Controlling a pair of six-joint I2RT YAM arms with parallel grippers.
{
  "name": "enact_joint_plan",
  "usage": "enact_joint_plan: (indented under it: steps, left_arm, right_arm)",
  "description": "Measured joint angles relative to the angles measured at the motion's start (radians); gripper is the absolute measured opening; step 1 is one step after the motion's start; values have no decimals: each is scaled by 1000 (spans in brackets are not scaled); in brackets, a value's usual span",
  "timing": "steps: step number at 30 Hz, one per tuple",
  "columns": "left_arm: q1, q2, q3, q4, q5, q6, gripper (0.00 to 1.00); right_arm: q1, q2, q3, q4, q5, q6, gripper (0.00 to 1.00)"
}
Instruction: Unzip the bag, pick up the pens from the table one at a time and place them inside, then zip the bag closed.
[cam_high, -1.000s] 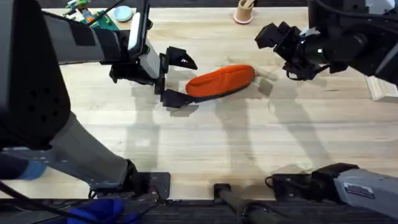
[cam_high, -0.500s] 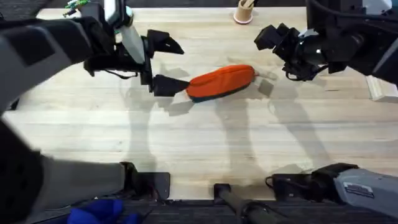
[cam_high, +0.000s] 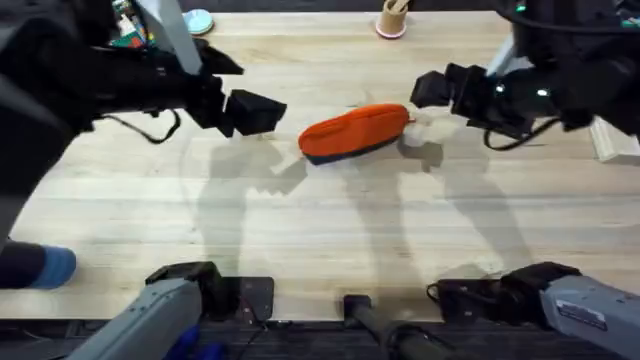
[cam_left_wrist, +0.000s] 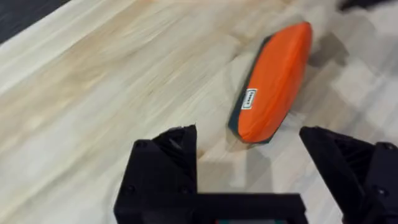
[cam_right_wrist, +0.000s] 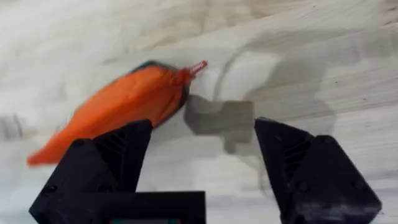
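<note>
The orange bag (cam_high: 355, 130) with its dark base lies on the table (cam_high: 330, 220), its zipper shut as far as I can see. My left gripper (cam_high: 240, 90) hovers open to the left of the bag, a short way off its left end. In the left wrist view the bag (cam_left_wrist: 273, 81) lies ahead of the open left gripper (cam_left_wrist: 249, 137). My right gripper (cam_high: 432, 92) is open just right of the bag's right end. In the right wrist view the bag (cam_right_wrist: 118, 102) and its zipper pull (cam_right_wrist: 198, 65) sit ahead of the right gripper (cam_right_wrist: 204, 130). The pens are out of view.
A pink cup (cam_high: 392, 20) stands at the table's far edge. A green toy-brick plate (cam_high: 130, 15) and a small pale blue disc (cam_high: 197, 20) lie at the far left. A white block (cam_high: 612, 140) sits at the right edge.
My left gripper has drawn back to the left and risen, away from the bag's left end. The right gripper has come closer to the bag's right end. The bag has not moved.
</note>
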Motion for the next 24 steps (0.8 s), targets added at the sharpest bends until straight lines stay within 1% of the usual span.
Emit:
enact_joint_plan:
  steps: [5,10,15,20,24]
  left_arm:
    - [0,-120,0,-50,-121,-198,995]
    - [0,-194,0,-121,-203,-338,995]
    - [0,-226,0,-204,-237,-401,995]
    - [0,-235,0,-261,-253,-421,995]
    - [0,-235,0,-270,-255,-426,994]
  right_arm:
    - [0,-107,0,-88,-64,-127,996]
    - [0,-222,0,-180,-103,-226,996]
    - [0,-344,0,-243,-113,-284,996]
    - [0,-436,0,-262,-115,-305,996]
    - [0,-469,0,-263,-115,-308,996]
